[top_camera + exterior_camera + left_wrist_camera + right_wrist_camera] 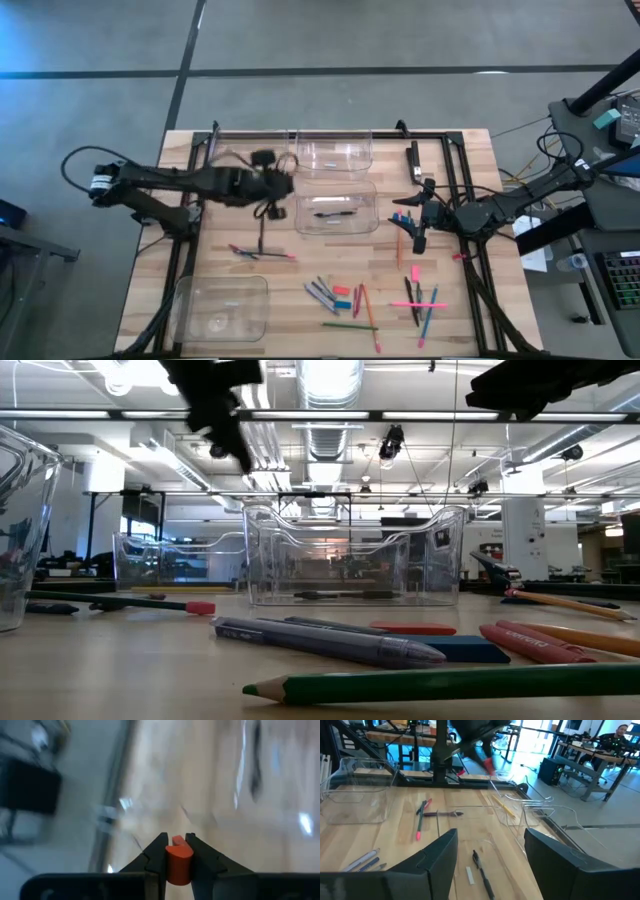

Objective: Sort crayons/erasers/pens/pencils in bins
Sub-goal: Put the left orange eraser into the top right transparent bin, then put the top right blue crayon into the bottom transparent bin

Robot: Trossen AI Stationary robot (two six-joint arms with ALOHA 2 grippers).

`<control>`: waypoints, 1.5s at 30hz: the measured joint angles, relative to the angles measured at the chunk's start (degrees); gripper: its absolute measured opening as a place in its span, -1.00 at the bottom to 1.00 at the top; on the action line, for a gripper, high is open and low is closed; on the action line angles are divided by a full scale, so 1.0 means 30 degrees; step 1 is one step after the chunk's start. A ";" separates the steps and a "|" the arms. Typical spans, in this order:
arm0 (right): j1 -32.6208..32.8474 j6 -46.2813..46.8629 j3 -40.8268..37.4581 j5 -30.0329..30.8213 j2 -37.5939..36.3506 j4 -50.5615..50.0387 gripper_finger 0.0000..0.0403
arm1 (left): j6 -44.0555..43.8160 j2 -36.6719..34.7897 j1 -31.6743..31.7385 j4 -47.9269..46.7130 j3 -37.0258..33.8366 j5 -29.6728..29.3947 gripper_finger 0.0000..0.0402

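Observation:
My left gripper (pixel 288 184) hangs above the table beside the left ends of two clear bins, shut on a short red crayon (pixel 178 862); the right wrist view shows it far off (pixel 486 764). The middle bin (pixel 368 222) has a dark pen (pixel 335 213) lying on its floor. The far bin (pixel 335 155) stands behind it, and a third bin (pixel 222 305) sits at the near left. My right gripper (pixel 415 228) is open, above the table right of the middle bin, touching nothing. Pencils, pens, crayons and erasers (pixel 345 298) lie flat on the wood. My left gripper pinches the red crayon between its two fingers (pixel 156 851), and the crayon's rounded end (pixel 176 851) shows between them. The crayon is lifted clear of the table and points downward below the gripper in the right wrist view (pixel 489 767).
More sticks lie at the near right (pixel 420 298), and a pink pencil and dark pens at the left middle (pixel 260 252). A black oblong block (pixel 414 158) lies at the far right. A black frame rail (pixel 455 170) borders the work area. Bare wood shows between the bins and the clusters.

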 joint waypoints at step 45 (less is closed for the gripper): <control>0.0001 0.1794 0.0236 -0.0022 -0.0005 0.0293 0.09 | -0.1777 -0.0958 0.0372 1.6914 -0.3616 0.6165 -0.05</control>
